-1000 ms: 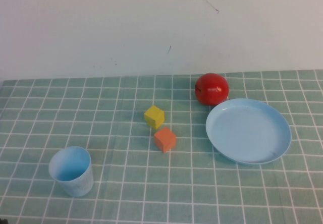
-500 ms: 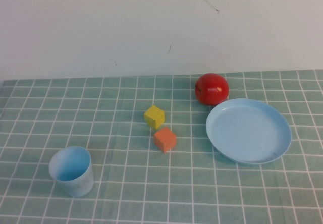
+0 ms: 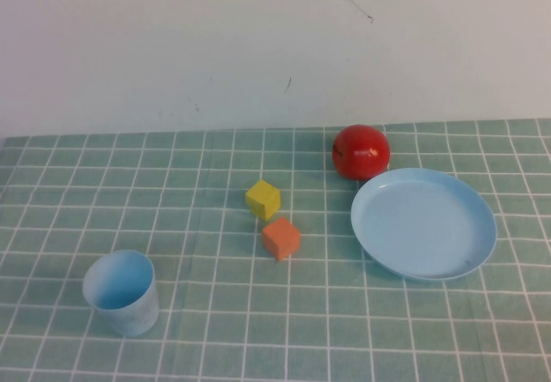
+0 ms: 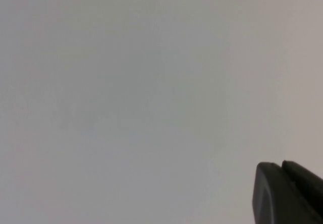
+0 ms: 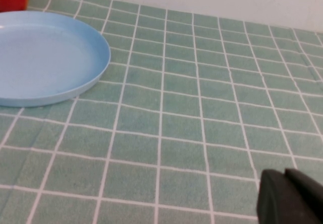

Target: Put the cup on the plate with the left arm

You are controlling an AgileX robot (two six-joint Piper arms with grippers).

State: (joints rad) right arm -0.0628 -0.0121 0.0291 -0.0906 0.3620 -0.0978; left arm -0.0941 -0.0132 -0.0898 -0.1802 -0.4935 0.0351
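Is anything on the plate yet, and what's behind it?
The plate is bare; the cup stands upright far to its left. The apple sits just behind its far-left rim. Neither arm is over the table; only a tip of each hand shows, left and right.

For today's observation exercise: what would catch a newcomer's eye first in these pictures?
Probably the red apple at the far edge of the green checked cloth, touching the wide blue plate at right. The cup stands alone, near left. Only a dark corner of the left gripper and right gripper shows, each in its own wrist view.
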